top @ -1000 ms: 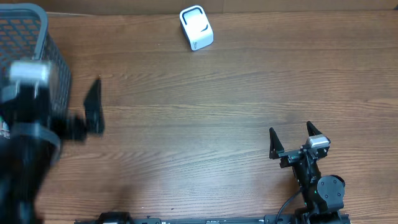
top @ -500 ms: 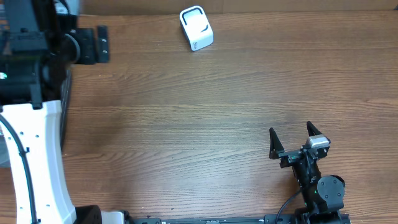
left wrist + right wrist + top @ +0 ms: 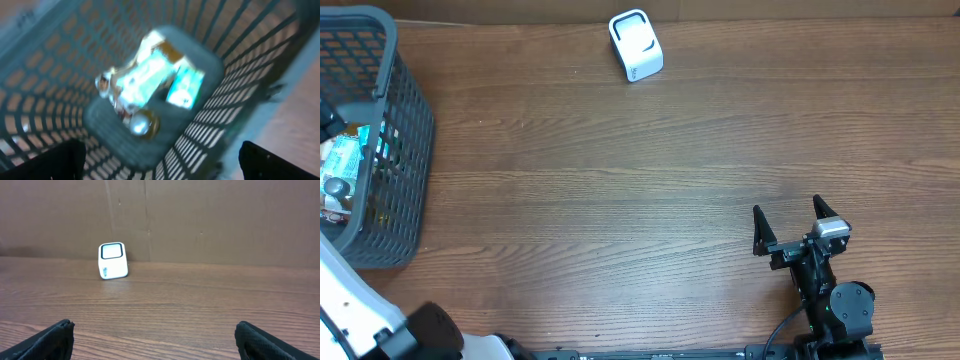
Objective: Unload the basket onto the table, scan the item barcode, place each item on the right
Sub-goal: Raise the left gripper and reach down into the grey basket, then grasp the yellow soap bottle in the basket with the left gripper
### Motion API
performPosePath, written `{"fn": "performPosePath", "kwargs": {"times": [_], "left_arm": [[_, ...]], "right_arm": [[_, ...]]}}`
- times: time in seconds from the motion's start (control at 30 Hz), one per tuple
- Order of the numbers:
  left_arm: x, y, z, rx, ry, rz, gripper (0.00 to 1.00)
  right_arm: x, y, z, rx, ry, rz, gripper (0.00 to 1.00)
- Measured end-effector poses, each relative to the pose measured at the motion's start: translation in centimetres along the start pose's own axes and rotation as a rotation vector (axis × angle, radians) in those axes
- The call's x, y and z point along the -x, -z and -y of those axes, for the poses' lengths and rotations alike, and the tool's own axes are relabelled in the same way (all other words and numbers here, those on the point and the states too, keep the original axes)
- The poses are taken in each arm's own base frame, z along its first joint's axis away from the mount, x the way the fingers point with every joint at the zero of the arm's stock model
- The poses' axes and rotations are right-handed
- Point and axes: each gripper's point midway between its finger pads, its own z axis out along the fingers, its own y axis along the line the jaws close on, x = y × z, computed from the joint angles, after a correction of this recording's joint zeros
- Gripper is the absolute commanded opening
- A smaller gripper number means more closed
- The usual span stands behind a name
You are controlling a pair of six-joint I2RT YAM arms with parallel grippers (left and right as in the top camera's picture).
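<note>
Basket on the left is uncovered now that my left arm swung aside. Left gripper hangs wide open above the packets inside, right gripper open too, nothing grabbed yet.

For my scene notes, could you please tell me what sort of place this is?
Probably a mock shop checkout: a white barcode scanner on a wooden table, and a grey mesh basket holding packaged goods.

Grey mesh basket on wooden table, perhaps cardboard backdrop
</note>
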Motion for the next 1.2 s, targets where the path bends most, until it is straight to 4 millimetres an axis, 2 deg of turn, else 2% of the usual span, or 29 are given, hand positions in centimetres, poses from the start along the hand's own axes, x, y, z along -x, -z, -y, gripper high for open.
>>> {"fn": "performPosePath", "kwargs": {"times": [0.17,0.33,0.53,0.73,0.87,1.0,1.07,1.2], "left_arm": [[-3.1,-5.3,-1.5,0.014,0.033,-0.218,1.00],[-5.3,-8.8,-1.3,0.009,0.031,-0.363,0.99],[-6.9,-11.5,-1.7,0.013,0.036,-0.463,1.00],[-7.3,-13.1,-1.7,0.016,0.034,-0.468,1.00],[-8.8,-14.5,-1.9,0.028,0.028,-0.505,1.00],[-10.7,-16.2,-2.4,0.037,0.034,-0.540,0.93],[-11.3,-16.7,-2.7,0.041,0.043,-0.551,0.82],[-11.1,-17.3,-3.5,0.038,0.061,-0.531,0.82]], "right_arm": [[0.0,0.0,0.0,0.000,0.000,0.001,1.00],[0.0,0.0,0.0,0.000,0.000,0.001,1.00],[0.0,0.0,0.0,0.000,0.000,0.000,1.00],[0.0,0.0,0.0,0.000,0.000,0.001,1.00],[0.0,0.0,0.0,0.000,0.000,0.001,1.00],[0.0,0.0,0.0,0.000,0.000,0.001,1.00],[0.0,0.0,0.0,0.000,0.000,0.000,1.00],[0.0,0.0,0.0,0.000,0.000,0.001,1.00]]}}
